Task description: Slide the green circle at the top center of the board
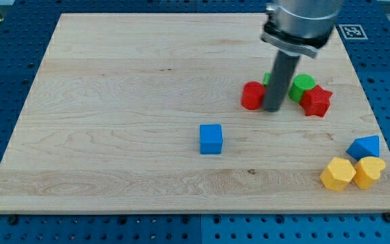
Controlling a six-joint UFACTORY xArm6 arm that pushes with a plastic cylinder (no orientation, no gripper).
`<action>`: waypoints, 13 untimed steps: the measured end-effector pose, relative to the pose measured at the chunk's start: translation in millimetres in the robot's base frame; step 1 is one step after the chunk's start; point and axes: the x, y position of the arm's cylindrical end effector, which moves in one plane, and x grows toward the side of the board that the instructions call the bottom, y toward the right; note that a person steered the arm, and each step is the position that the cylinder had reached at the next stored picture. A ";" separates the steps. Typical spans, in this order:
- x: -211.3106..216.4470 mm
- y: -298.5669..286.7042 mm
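Observation:
The green circle [302,86] lies at the view's right on the wooden board [114,102], touching a red star [316,101] on its lower right. My tip [273,108] stands just left of the green circle, between it and a red round block [252,95]. The rod hides part of another green block [268,78] behind it; its shape cannot be made out.
A blue cube [210,139] lies near the board's middle. At the lower right corner lie a blue triangular block [364,146] and a yellow hexagon and a yellow heart block side by side. The arm's grey housing [300,24] hangs above the upper right.

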 end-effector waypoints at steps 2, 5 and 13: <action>-16.0 -37.3; 37.5 42.3; -143.2 22.6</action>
